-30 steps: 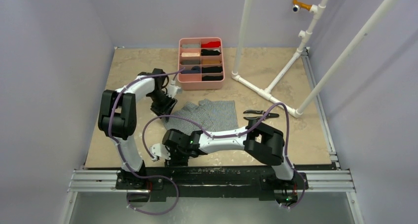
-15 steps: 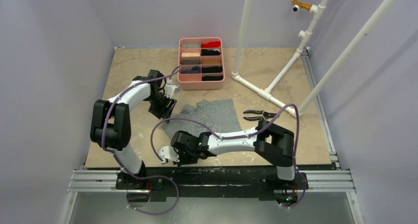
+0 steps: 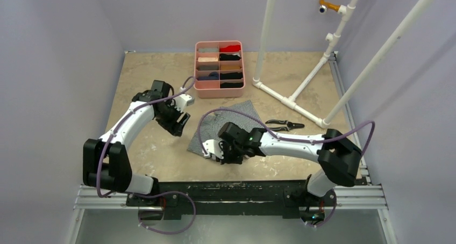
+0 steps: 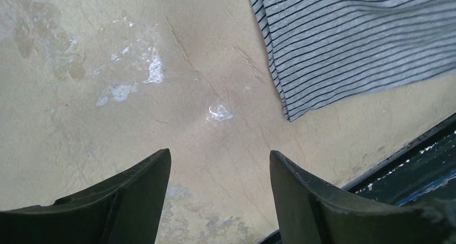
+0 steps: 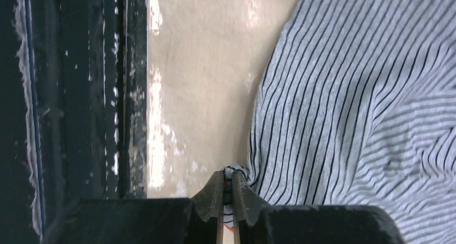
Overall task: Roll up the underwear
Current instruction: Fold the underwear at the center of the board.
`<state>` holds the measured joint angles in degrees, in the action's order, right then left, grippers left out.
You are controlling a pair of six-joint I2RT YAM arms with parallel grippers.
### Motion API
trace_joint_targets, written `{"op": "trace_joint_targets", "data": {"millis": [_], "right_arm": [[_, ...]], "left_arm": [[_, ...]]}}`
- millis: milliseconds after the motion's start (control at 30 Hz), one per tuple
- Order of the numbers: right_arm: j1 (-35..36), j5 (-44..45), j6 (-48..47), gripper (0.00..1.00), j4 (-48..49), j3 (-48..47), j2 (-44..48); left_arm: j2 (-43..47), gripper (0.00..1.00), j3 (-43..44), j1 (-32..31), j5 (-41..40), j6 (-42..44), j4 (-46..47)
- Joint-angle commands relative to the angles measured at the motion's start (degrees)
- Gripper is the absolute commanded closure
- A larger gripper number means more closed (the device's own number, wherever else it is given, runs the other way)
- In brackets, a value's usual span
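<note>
- Bare worktop lies open left of the striped underwear, under the left tool's spread fingers.
- Pliers and a white pipe frame crowd its right side.
- A pink tray stands just beyond.

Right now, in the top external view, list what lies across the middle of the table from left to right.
Left end effector → grey striped cloth underwear → black-handled metal pliers.

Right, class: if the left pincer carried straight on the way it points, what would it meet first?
Most likely the bare table: the open left pincer aims at it, with the striped underwear off to one side. Depth is unclear.
</note>
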<state>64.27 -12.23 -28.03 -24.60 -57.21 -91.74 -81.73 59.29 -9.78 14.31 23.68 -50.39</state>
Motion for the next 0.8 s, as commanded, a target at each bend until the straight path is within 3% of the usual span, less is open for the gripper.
{"op": "trace_joint_targets", "data": {"millis": [0,233,433,767], "right_arm": [[-4.0,-4.5,-1.8,1.0,-2.7,3.0,5.4],[-11.6,-11.1,-1.2,1.0,-5.5,2.6,8.8],[-19.1,-21.6,-2.1,1.0,-9.7,-3.5,4.8],[-30.5,-33.4,-4.1,1.0,-15.7,-12.2,-2.9]], "left_arm": [[3.9,0.32,-2.9,-0.2,4.5,6.4,2.9],[13.0,0.3,-9.1,-1.5,10.1,11.0,9.5],[20.6,0.29,-15.3,-10.1,7.1,11.5,15.2],[17.2,0.3,-16.7,-23.7,0.2,15.1,17.5]]}}
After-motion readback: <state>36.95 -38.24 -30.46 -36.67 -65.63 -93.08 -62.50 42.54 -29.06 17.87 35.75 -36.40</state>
